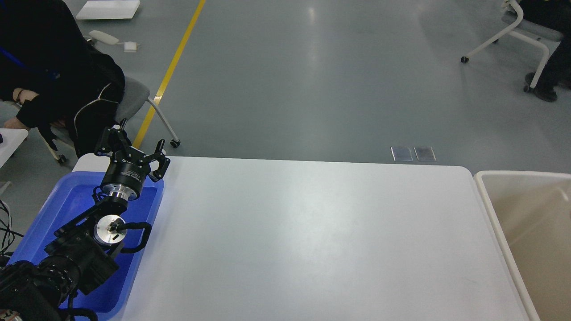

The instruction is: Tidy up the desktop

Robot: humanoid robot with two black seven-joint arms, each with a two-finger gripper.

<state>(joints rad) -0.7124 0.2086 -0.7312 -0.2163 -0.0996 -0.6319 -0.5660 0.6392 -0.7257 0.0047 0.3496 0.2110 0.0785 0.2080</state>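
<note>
A: Nearest the camera, low on the left, the thick black links of the left arm [67, 263] are seen, coming in from the bottom-left corner and reaching up over the blue tray [147, 209].

B: Desktop location?

A: White desktop [312, 240] is spread across the middle and right of the view, far larger than either bin, rounded corners at the far edge. Its surface is seen plain and glossy, with light reflected on it.

B: Bins?

A: Beige tub [526, 240] is set just beside the desktop's right edge, partly cut off by the frame. Blue tray is placed at the left end; whether it rests on the desktop or beside it cannot be told.

B: Gripper state?

A: Left gripper [134, 145] is held above the far end of the tray, fingers pointed away, jaws spread wide, nothing held between them. Right arm is not seen.

B: Background?

A: Grey floor [312, 80] with a yellow line [171, 71] is seen beyond; a person in black [53, 76] is seated far left on a chair [134, 100].
</note>
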